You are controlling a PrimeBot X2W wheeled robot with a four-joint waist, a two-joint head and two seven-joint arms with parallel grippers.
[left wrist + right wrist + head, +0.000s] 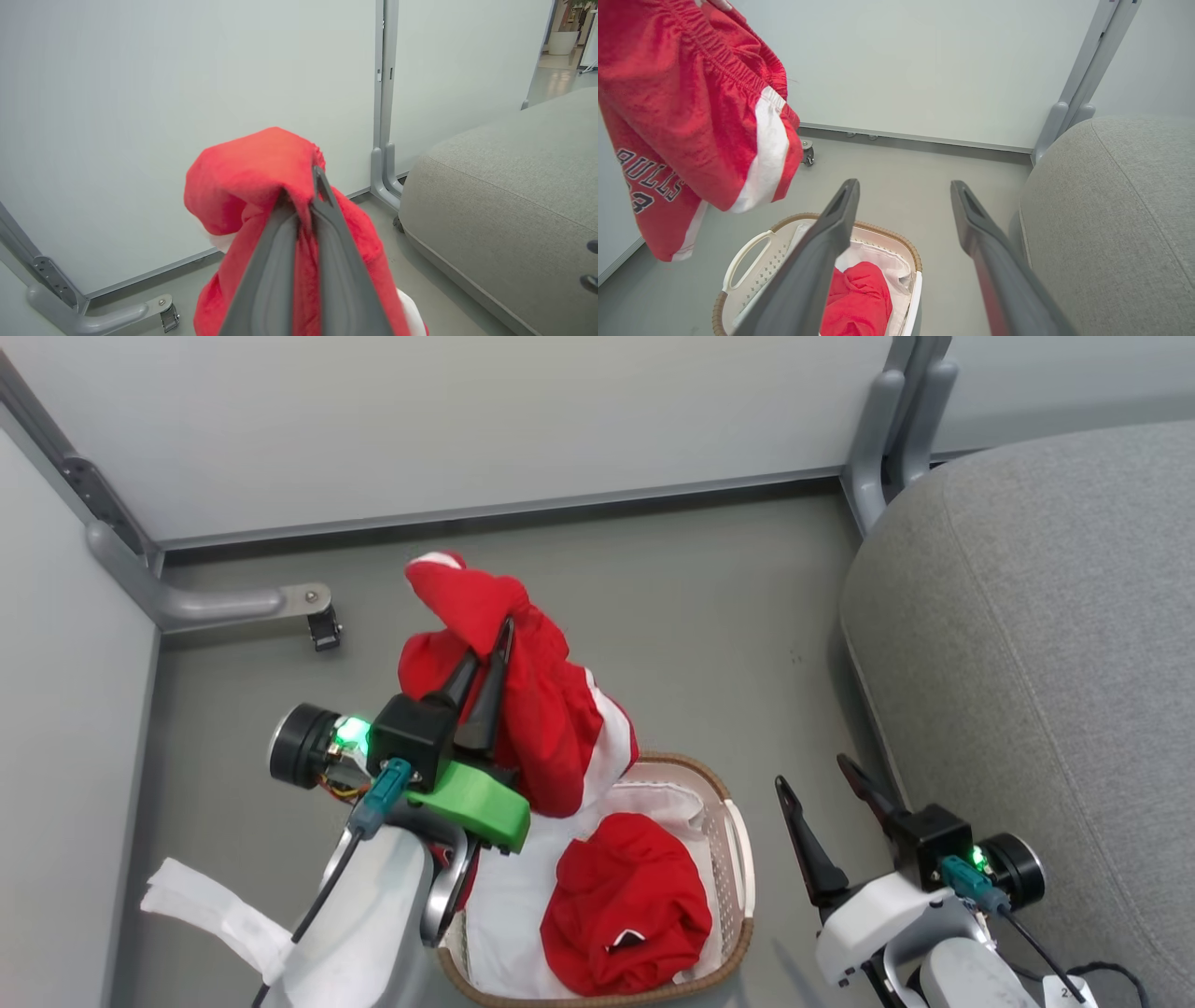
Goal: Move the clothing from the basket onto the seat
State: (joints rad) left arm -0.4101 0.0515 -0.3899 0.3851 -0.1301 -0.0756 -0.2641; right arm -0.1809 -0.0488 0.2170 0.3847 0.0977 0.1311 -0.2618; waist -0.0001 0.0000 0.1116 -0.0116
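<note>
My left gripper [501, 633] is shut on a piece of red clothing [546, 714] with white side bands, held up above the basket [738, 845]. In the left wrist view my left gripper [303, 184] pinches a fold of that clothing [252, 168]. It hangs free in the right wrist view as red shorts [686, 116] with dark lettering. A second red garment [627, 901] lies in the basket [747, 249] on its white liner. My right gripper [814, 771] stands open between basket and grey seat [1055, 644], its fingers [831, 233] empty.
Pale partition panels with grey metal feet [201, 602] stand behind and to the left. A partition post [887, 439] rises near the seat's back corner. Grey floor [709, 616] lies between basket and seat. A white cloth [210, 910] hangs by my left forearm.
</note>
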